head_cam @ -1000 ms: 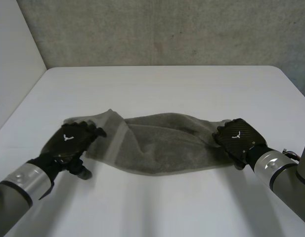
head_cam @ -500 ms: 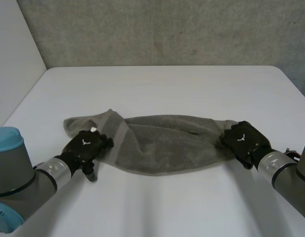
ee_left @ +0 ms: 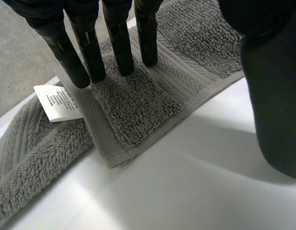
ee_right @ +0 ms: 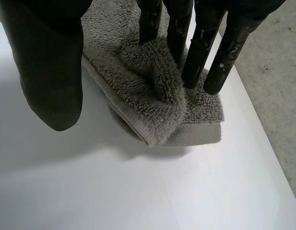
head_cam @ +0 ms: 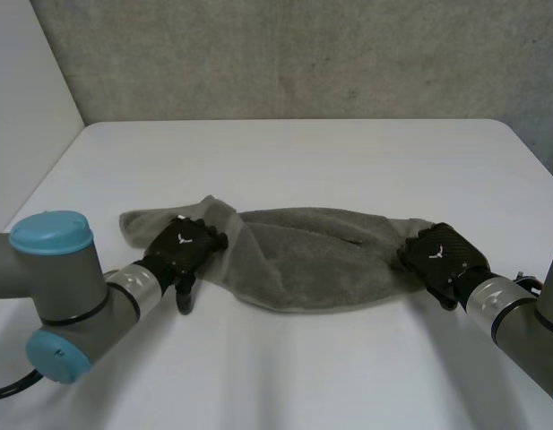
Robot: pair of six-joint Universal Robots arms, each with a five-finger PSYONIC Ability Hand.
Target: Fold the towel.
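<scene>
A grey towel (head_cam: 303,255) lies bunched lengthwise across the middle of the white table (head_cam: 285,152). My left hand (head_cam: 182,246) rests on its left part, a little in from the left end. In the left wrist view its straight fingers (ee_left: 90,52) press on a folded-over flap of towel (ee_left: 133,100) beside a white label (ee_left: 56,103), while the thumb (ee_left: 277,96) stands apart over bare table. My right hand (head_cam: 437,253) sits on the towel's right end. There its straight fingers (ee_right: 198,52) rest on a crumpled fold (ee_right: 157,96), thumb (ee_right: 52,72) off the cloth.
The left arm's elbow with its light-blue cap (head_cam: 47,235) hangs over the table's near left. A grey wall (head_cam: 285,54) stands behind the far edge. Bare table lies beyond the towel and in front of it.
My left hand has slid rightward and further onto the towel, pushing the left part inward, and its elbow has swung into view. The right hand has hardly moved.
</scene>
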